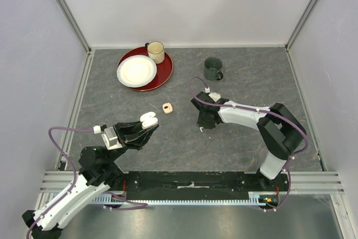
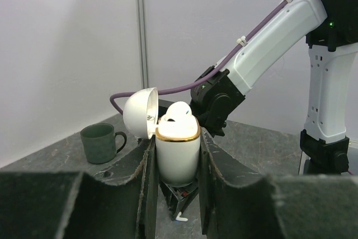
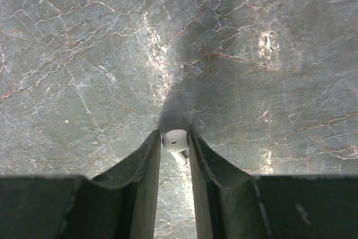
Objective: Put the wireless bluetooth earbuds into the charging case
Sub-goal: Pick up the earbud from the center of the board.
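The left gripper [image 2: 178, 143] was clenched on the white case [image 2: 178, 160], which stood upright between its fingers [image 2: 144, 166]. The lid [image 2: 138, 113] was swung open to one side. One earbud [image 2: 179, 111] sat in the top of the case and rose above the gold rim. The right gripper [image 3: 174, 145] was part open around a second earbud [image 3: 175, 140], a white one, between the very tips of its fingers. Whether it touched the table [image 3: 84, 54] could not be told. Seen from above, the two grippers were well apart, and a small peach case [image 1: 167, 107] lay on the table between them, a little farther back. A green mug [image 1: 213, 68] stood behind the right gripper. At the back left, a red tray [image 1: 164, 74] carried a white plate [image 1: 136, 71] and a cream mug [image 1: 155, 52].
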{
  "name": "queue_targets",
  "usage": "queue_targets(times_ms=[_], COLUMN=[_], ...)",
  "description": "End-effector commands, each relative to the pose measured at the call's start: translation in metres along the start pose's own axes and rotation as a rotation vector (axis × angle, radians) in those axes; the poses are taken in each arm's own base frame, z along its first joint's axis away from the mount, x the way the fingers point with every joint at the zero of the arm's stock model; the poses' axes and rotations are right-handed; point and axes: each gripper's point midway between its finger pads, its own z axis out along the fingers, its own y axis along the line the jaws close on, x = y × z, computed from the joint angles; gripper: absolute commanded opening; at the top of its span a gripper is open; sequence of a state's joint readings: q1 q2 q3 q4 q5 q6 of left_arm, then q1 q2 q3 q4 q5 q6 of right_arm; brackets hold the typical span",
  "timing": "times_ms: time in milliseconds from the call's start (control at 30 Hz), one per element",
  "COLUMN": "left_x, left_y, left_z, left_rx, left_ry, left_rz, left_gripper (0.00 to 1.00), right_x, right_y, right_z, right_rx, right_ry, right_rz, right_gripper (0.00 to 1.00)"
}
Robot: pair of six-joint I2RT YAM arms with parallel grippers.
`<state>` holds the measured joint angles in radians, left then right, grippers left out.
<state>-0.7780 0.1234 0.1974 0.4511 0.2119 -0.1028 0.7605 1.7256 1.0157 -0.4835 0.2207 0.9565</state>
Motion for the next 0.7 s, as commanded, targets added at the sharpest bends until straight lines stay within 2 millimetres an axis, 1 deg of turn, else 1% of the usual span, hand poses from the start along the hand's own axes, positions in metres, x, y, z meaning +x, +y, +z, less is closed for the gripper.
queue_targets(times_ms=[0, 233, 367, 467, 600, 667], left_x=[-0.0170, -0.0142, -0.0155, -0.0146, -0.0128, -0.0124], left_y=[-0.0002, -0.0007, -0.0003, -0.0002, 0.0001, 0.0002], left_z=[0.0024, 0.0023, 0.0025, 0.0027, 0.0032, 0.0035], left_rx=[0.000, 0.001, -0.002, -0.002, -0.003, -0.003], left_ry=[-0.053, -0.049, -0.052, -0.049, -0.043, -0.042], left_rz=[0.003, -0.008, -0.009, -0.010, -0.011, -0.012], left_gripper=[0.02, 0.02, 0.02, 0.02, 0.02, 0.02], right_x=[0.0042, 0.0028, 0.0022, 0.0030, 0.0006, -0.0043], right_y=[-0.0138, -0.0122, -0.0121, -0.0132, -0.0120, -0.0079], right_z=[0.0040, 0.0042, 0.0040, 0.0044, 0.0022, -0.0026], right_rx=[0.045, 0.038, 0.038, 0.040, 0.035, 0.017], right_ry=[0.002, 0.002, 0.000, 0.002, -0.008, -0.028], right_rz=[-0.015, -0.046, -0.053, -0.054, -0.051, -0.045], right_gripper=[0.35, 0.35, 0.34, 0.28, 0.13, 0.12])
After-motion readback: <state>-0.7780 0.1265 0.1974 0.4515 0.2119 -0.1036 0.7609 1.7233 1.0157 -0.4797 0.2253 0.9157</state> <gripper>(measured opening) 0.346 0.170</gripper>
